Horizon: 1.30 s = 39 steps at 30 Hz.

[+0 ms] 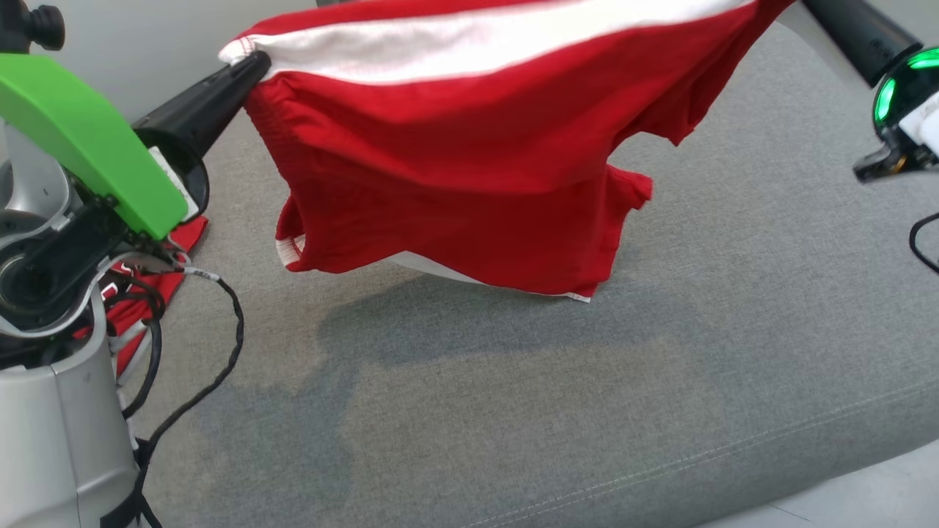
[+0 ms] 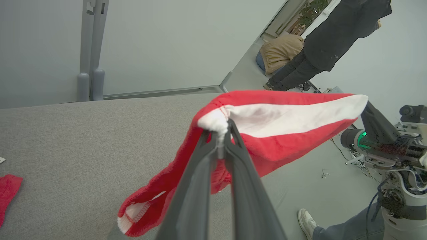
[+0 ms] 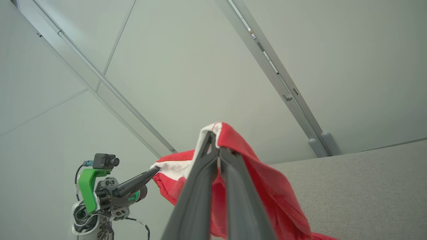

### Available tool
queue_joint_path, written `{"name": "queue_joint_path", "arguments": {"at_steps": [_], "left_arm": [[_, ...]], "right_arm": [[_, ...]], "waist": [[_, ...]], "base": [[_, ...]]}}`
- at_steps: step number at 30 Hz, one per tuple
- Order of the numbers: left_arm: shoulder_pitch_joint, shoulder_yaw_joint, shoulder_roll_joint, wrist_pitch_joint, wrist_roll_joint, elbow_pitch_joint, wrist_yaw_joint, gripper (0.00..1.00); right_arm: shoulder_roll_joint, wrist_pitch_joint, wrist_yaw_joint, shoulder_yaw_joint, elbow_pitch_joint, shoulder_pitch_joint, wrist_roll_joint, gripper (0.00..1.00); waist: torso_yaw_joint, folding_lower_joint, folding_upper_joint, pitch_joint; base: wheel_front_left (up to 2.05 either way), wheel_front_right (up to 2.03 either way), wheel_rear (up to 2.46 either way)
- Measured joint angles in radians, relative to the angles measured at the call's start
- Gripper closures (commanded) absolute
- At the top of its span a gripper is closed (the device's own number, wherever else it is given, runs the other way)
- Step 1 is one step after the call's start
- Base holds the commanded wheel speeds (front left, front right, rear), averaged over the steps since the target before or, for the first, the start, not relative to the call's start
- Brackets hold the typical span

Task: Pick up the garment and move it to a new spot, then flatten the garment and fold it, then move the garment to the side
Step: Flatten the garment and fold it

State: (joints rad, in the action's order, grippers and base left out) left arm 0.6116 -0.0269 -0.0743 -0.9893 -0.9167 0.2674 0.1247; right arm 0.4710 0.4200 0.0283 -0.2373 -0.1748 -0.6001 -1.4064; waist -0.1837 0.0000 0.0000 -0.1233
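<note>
Grey cushioned surface (image 1: 513,411), below. Red-and-white garment (image 1: 455,169): held aloft above it, stretched between left gripper (image 1: 253,62) and right gripper (image 3: 216,146), both clamped on its white band (image 1: 477,44). Step, likely: relocation. Next: lower evenly, spread flat.

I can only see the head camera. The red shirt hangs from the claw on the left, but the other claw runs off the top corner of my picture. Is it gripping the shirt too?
Observer: Yes. In the right wrist view the right gripper is shut on the garment at its white band.
Operator: Is anybody near the robot?
Observer: The left wrist view shows a person in dark clothes standing beyond the grey surface.
Operator: Anyone closer?
Observer: A foot in a white shoe stands on the floor in that same view.
</note>
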Motion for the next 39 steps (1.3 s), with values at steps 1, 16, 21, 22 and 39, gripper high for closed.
{"name": "queue_joint_path", "arguments": {"at_steps": [1, 16, 21, 22, 39], "left_arm": [[-0.006, 0.0, 0.004, -0.008, -0.006, 0.008, 0.0, 1.0], [-0.08, -0.104, 0.015, -0.193, -0.046, 0.154, 0.0, 1.0], [-0.032, -0.11, 0.019, -0.253, 0.007, 0.1, 0.0, 1.0], [-0.018, -0.108, 0.021, -0.252, 0.022, 0.069, 0.0, 1.0], [0.537, 0.059, 0.071, 0.367, 0.276, -0.129, -0.1, 1.0]], "right_arm": [[0.001, 0.008, 0.0, -0.004, -0.019, 0.016, -0.012, 1.0], [0.071, 0.077, 0.063, 0.137, -0.243, 0.117, -0.198, 1.0], [0.096, 0.102, 0.096, 0.121, -0.166, 0.117, -0.189, 1.0], [0.092, 0.102, 0.097, 0.099, -0.137, 0.117, -0.175, 1.0], [-0.311, -0.421, 0.105, 0.146, 0.251, -0.581, 0.234, 1.0]], "waist": [[0.002, 0.0, 0.0, -0.002], [-0.001, 0.0, 0.0, -0.059], [0.001, 0.0, 0.0, -0.109], [0.003, 0.0, 0.0, -0.121], [0.11, 0.0003, 0.0, -0.338]], "base": [[0.0, 0.0, 0.0], [0.0, 0.0, 0.0], [0.0, 0.0, 0.0], [0.0, 0.0, 0.0], [0.0, 0.0, 0.0]]}}
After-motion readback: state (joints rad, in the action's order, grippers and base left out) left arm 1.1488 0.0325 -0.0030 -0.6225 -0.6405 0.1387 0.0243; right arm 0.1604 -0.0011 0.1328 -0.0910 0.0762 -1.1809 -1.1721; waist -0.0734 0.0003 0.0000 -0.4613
